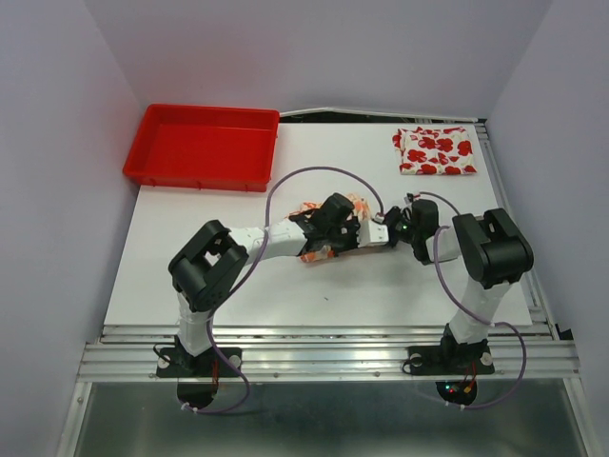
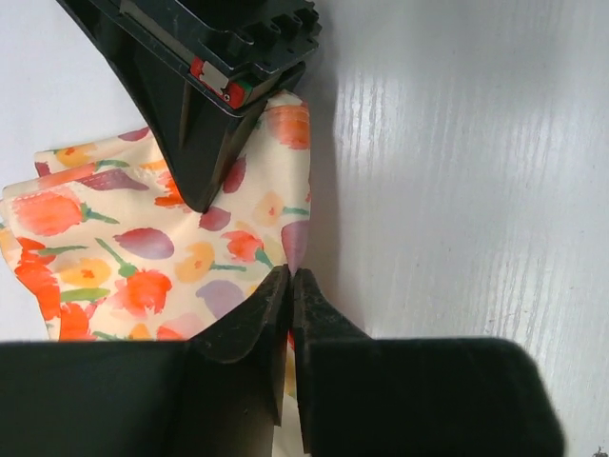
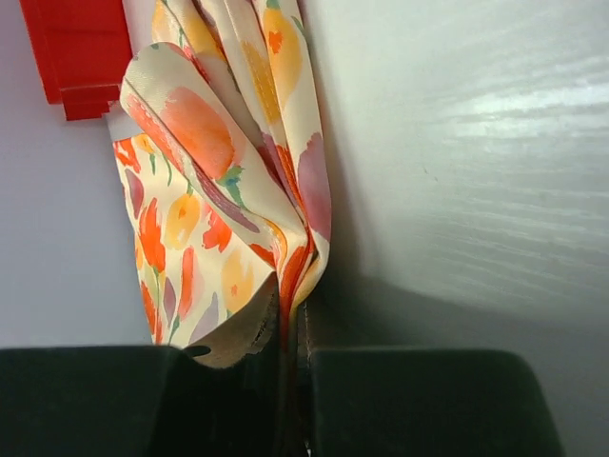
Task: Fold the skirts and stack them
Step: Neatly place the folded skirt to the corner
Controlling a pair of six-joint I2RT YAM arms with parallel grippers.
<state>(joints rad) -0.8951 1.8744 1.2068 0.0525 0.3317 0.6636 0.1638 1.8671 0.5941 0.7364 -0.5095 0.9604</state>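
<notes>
— Fingers, left (image 2: 249, 328): drawn almost together, only a thin slit between them, and a corner of the cream skirt (image 2: 124, 248) is seen caught in that slit. Right fingers (image 3: 381, 400): clamped on a gathered fold of the same cloth, with pleats fanning out from the pinch.

— Where is the cloth lying?

— Mid-table (image 1: 381, 286), bunched between the two arms, which meet over it from either side. In the left wrist view the right fingers are seen bearing on the cloth just beyond the left ones. How much of it is lifted off the surface cannot be told.

— And the other skirt?

— The red-flowered skirt (image 1: 436, 150) is noted at the far right corner, flat, in a compact rectangle, and is judged already folded. It is well apart from both arms. The red tray (image 1: 205, 143) at far left is not involved.

— Step in hand?

— Judged to be the fold of the second skirt, at an early stage. The cloth is crumpled and no clean crease is seen. The two pinches are set close together.

— What is called for next?

— By judgement, the pinches are to be drawn apart so the cloth is pulled taut and laid flat, and then one edge is carried over the other. The left hold looks slight, so a slip should be watched for. Stacking on the flowered skirt is not yet begun.
</notes>
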